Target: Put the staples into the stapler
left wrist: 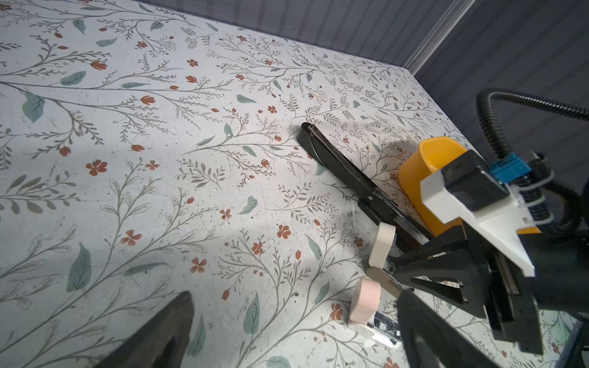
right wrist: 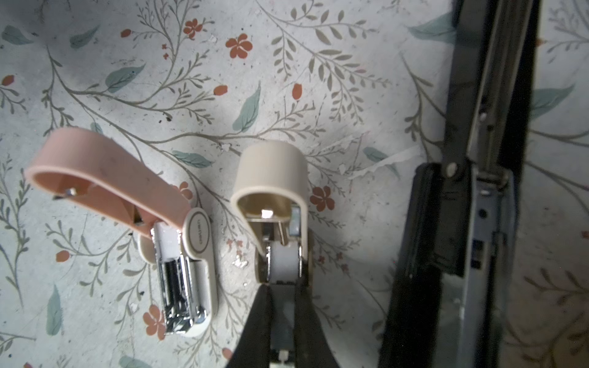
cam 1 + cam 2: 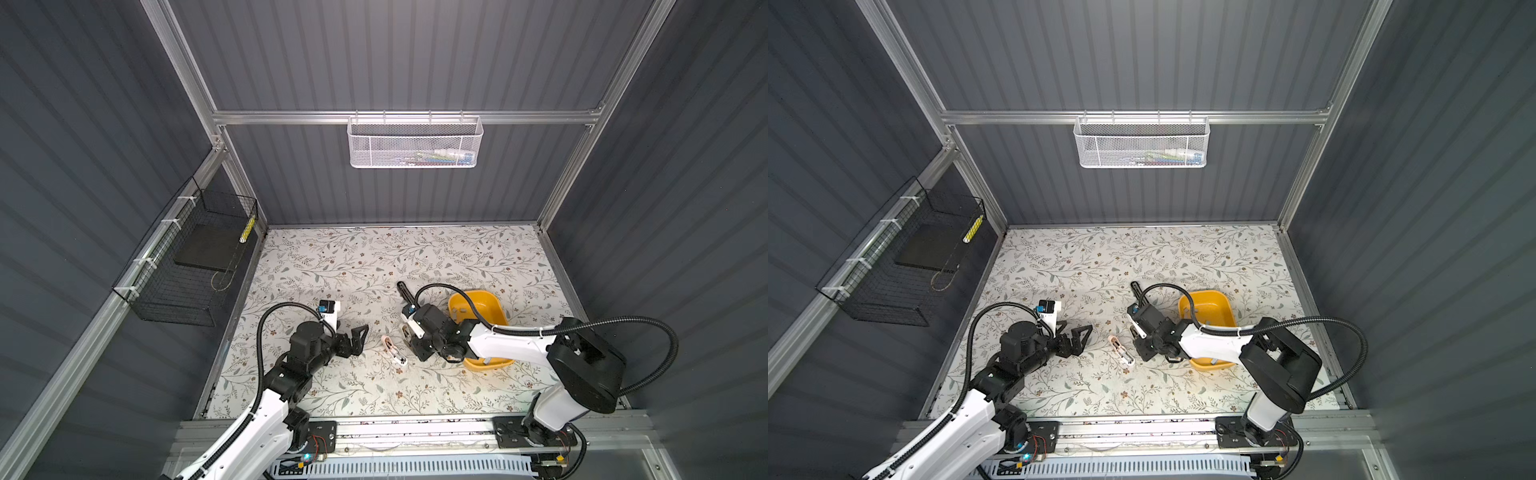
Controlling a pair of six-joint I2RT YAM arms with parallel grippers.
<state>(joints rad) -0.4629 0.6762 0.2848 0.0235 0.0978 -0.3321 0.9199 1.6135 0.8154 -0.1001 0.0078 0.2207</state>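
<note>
Three staplers lie open on the floral table. My right gripper is shut on a strip of staples at the open channel of the small beige stapler, whose lid is swung up; in a top view the right gripper stands over this beige stapler. Beside it lies the small pink stapler, with its lid up and its chrome channel showing. A long black stapler lies behind. A few grey staples show in the yellow bin; my right arm hides most of them. My left gripper is open and empty, left of the pink stapler.
A white mesh basket hangs on the back wall. A black wire basket is fixed to the left wall. The yellow bin lies under my right forearm. Aluminium frame posts and a front rail border the table.
</note>
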